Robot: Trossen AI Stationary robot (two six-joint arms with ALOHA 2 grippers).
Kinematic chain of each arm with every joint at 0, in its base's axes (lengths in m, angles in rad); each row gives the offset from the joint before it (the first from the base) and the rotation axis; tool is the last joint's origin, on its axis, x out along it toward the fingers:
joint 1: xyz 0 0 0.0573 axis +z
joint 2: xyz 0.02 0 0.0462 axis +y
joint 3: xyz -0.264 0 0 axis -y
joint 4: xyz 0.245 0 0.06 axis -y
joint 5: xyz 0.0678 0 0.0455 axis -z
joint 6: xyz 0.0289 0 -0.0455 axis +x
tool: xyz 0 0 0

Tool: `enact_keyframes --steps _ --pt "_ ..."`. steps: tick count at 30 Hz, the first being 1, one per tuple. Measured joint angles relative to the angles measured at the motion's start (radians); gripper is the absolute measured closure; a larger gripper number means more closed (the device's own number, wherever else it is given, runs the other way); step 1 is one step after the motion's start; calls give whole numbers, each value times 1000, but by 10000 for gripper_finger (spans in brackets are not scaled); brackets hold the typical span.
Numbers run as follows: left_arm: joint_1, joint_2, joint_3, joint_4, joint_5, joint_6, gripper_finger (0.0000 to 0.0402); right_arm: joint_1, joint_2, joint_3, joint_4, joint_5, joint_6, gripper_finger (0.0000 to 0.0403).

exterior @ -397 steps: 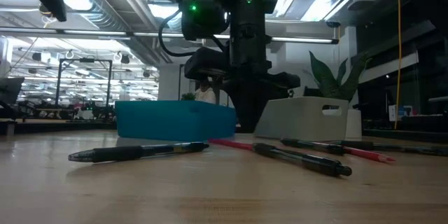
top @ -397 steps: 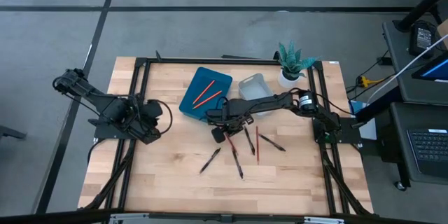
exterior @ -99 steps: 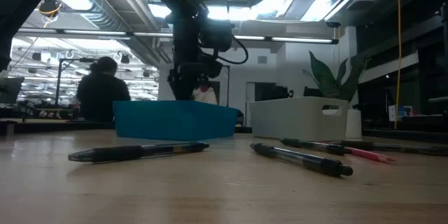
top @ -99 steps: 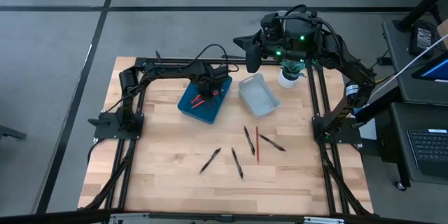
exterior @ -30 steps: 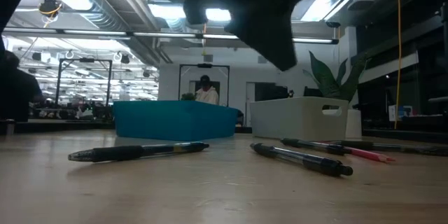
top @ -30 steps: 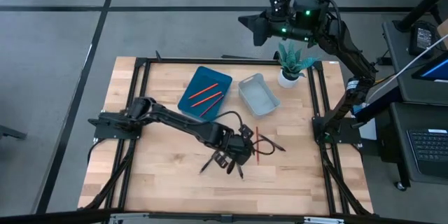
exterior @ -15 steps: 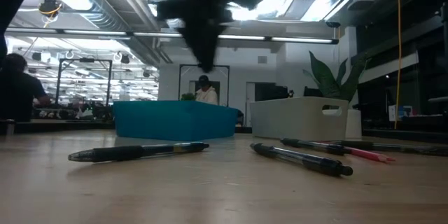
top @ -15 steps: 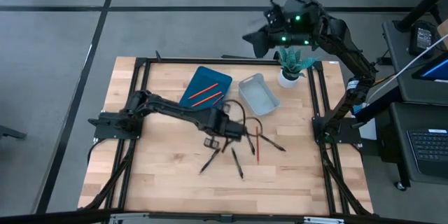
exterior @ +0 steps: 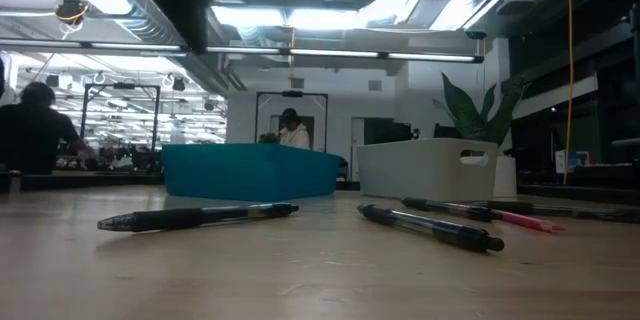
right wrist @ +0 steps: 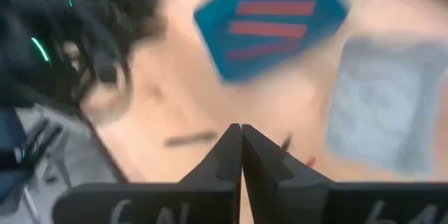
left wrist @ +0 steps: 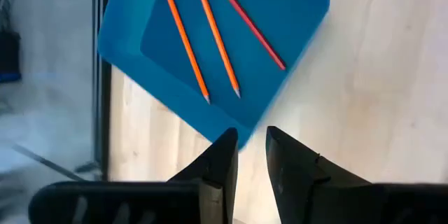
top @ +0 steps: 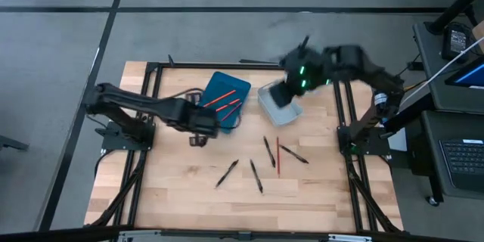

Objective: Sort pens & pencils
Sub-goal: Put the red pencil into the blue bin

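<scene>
Four black pens (top: 256, 175) lie loose on the wood in the table's middle, and a red pencil (top: 277, 156) lies among them. Three more pencils (left wrist: 217, 35) lie flat in the blue tray (top: 221, 100). My left gripper (top: 198, 138) hovers by the tray's near-left corner. In the left wrist view its fingers (left wrist: 248, 140) stand a narrow gap apart and hold nothing. My right gripper (top: 283, 94), blurred, is above the grey bin (top: 278, 102). In the right wrist view its fingers (right wrist: 241, 129) meet, empty. The low view shows pens (exterior: 200, 217) and a pencil (exterior: 525, 220) lying flat.
A potted plant (top: 314, 68) stands at the far right corner, beside the grey bin (exterior: 430, 168). A black frame (top: 151, 68) runs round the table's edges. Bare wood lies toward the near edge (top: 227, 212). People show in the room beyond the blue tray (exterior: 250, 172).
My left gripper has risen from over the pens in the table's middle and swung toward the left and far side, ending beside the blue tray. My right arm has dropped from high above the far edge toward the grey bin. Pens and pencils have stayed put.
</scene>
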Motion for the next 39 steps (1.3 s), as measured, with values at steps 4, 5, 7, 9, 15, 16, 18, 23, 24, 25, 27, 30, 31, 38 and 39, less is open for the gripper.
enact_keyframes --steps 4,5,7,9,15,16,18,23,24,25,27,30,31,38,39 --pt "-28 -94 -49 -4 1 -110 333 130 0 -154 2 65 172 389" --pt "-36 -112 -55 -5 -2 -133 333 159 0 -205 11 70 220 389" --pt "-51 -138 -59 -9 -9 -163 333 212 0 -312 59 58 312 389" --pt "-64 -155 -59 -9 -25 -175 333 259 2 -412 115 30 406 389" --pt "-84 -171 -59 -10 -58 -186 333 359 2 -630 321 3 681 389" --pt "-84 -171 -59 -12 -58 -186 333 371 2 -654 353 11 735 389" --pt "-84 -171 -59 -18 -58 -186 333 388 2 -707 408 24 831 389" --pt "-84 -171 -59 -37 -90 -168 333 414 2 -827 495 37 1025 389" --pt "-84 -171 -59 -44 -96 -167 333 417 2 -848 493 33 1060 389" --pt "-84 -171 -59 -48 -101 -167 333 420 2 -868 490 29 1092 389" --pt "-84 -171 -59 -55 -112 -167 333 421 2 -903 496 30 1129 389" --pt "-84 -171 -59 -56 -129 -167 333 421 2 -956 509 30 1141 387" --pt "-84 -171 -59 -58 -132 -167 333 421 2 -975 541 33 1141 385" --pt "-84 -170 -59 -62 -157 -159 333 421 1 -1086 704 37 1141 331" --pt "-84 -171 -59 -62 -166 -159 333 421 1 -1093 705 37 1142 322"
